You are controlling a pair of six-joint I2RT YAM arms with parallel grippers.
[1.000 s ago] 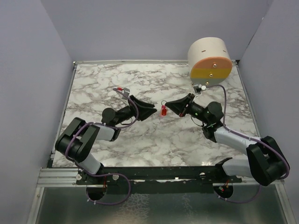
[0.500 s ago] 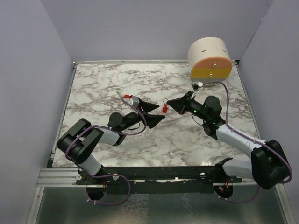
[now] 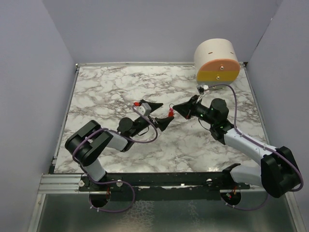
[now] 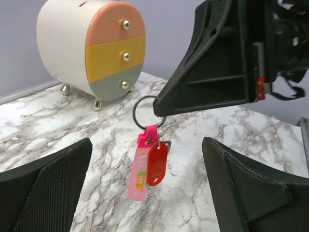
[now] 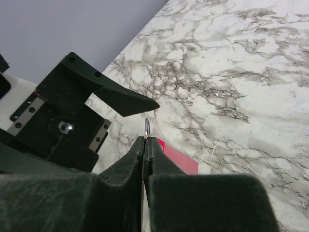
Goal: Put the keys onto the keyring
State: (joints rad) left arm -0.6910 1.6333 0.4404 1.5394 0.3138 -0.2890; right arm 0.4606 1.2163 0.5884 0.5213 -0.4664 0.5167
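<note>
While the right arm reaches in from the right, its jaws are pressed shut on the thin metal ring of the keyring, holding it in the air above the middle of the bench. The ring sits at the top, and in the left wrist view its open face is turned to the camera. In the right wrist view it shows edge-on, poking up just past the shut tips. The pink strap hangs down from the ring, long axis close to vertical, with its lower end leaning a little left. The key hangs flat against the strap's right side, long axis parallel to it, with the red head low and a sliver of silver at its top. Whether it is threaded on the ring cannot be told. The left arm comes in from the near left. Its jaws stand wide, one on each side of the hanging keyring, near it but touching nothing. A small three-drawer chest stands at the far right.
</note>
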